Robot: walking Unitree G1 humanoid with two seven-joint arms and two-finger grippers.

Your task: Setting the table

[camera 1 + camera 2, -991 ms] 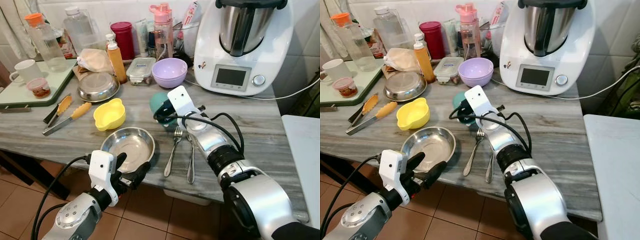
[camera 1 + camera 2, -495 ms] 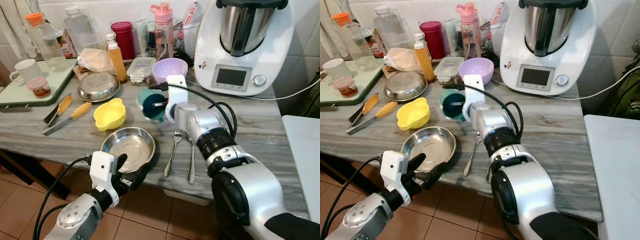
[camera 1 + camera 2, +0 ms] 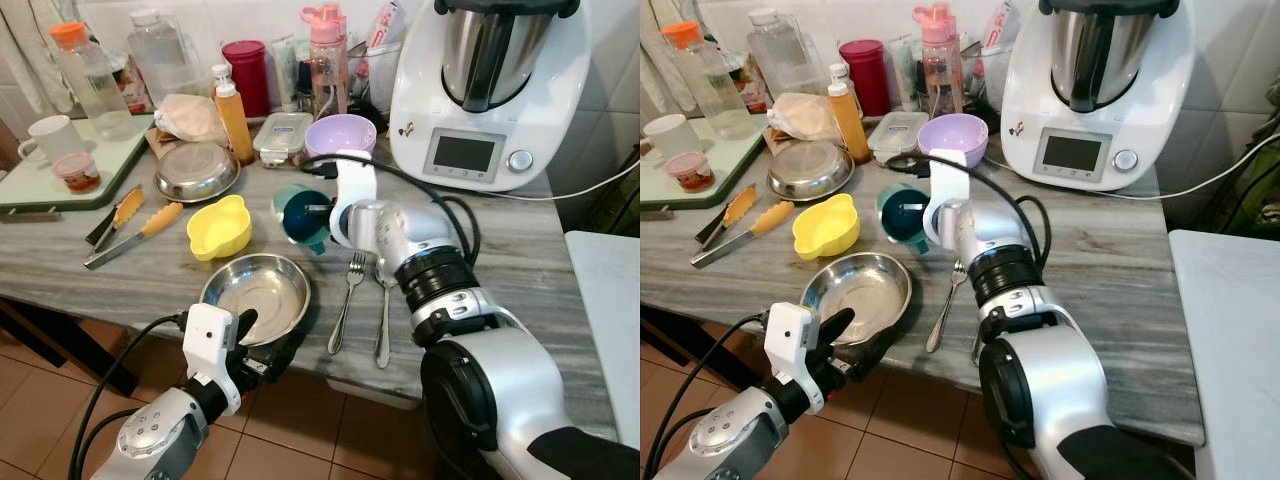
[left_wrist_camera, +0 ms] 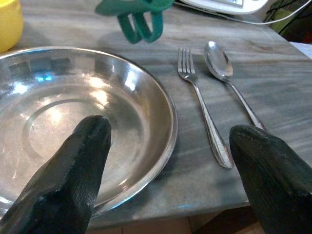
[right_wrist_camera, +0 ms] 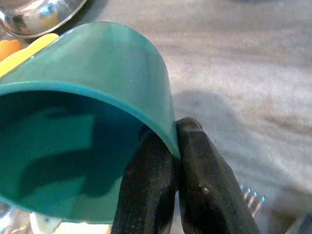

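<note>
Item, teal cup (image 3: 303, 213): centre of the head view, tilted on its side with its mouth toward me, held off the grey tabletop (image 3: 520, 240) beyond the far rim of the steel plate (image 3: 256, 296); my right hand (image 5: 170, 161) pinches its wall at the rim, one finger inside, one outside; the fingers (image 5: 204, 195) look pressed hard on the thin wall.

Handling, my judgement: rigid plastic, light, smooth; likely to pivot or slip in a rim pinch while tilted; I would keep hold of the rim and set it down upright; its handle (image 4: 141, 24) shows in the left wrist view, pointing down.

Item, left hand (image 4: 170, 161): lower left of the head view, at the near tabletop edge; fingers spread wide, holding nothing, one over the plate's near rim, the other short of the fork (image 3: 346, 297).

Item, cutlery: fork and spoon (image 3: 384, 312) lie side by side just right of the plate.

Item, others: yellow bowl (image 3: 220, 226) left of the cup; lilac bowl (image 3: 340, 138) behind it; white kitchen machine (image 3: 487, 90) upper right.

Hard to make out: the cup's base, turned away; the plate's near edge, behind my left wrist; cup and tabletop clearance cannot be judged.
</note>
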